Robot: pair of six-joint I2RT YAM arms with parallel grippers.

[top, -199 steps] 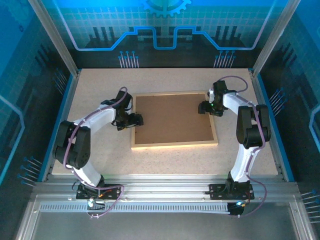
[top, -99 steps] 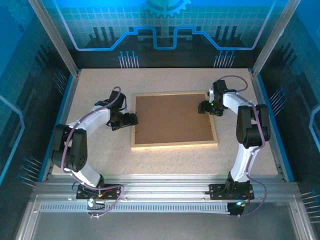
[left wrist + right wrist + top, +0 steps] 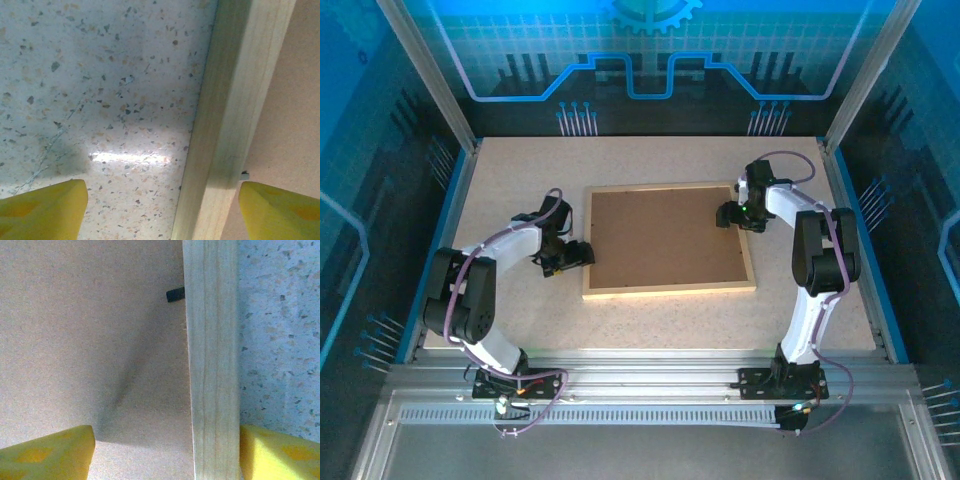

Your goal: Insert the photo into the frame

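Left gripper slid nearer, astride frame and board.

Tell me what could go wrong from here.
The left fingers and right fingers stand open astride rails of the frame; an uneven squeeze or lift could skew it on the table. The backing board fills the frame; the inner fingers could scrape it, and it might slip loose if tilted.

Glare is reflected off the table, and a soft shadow is cast across the backing board.
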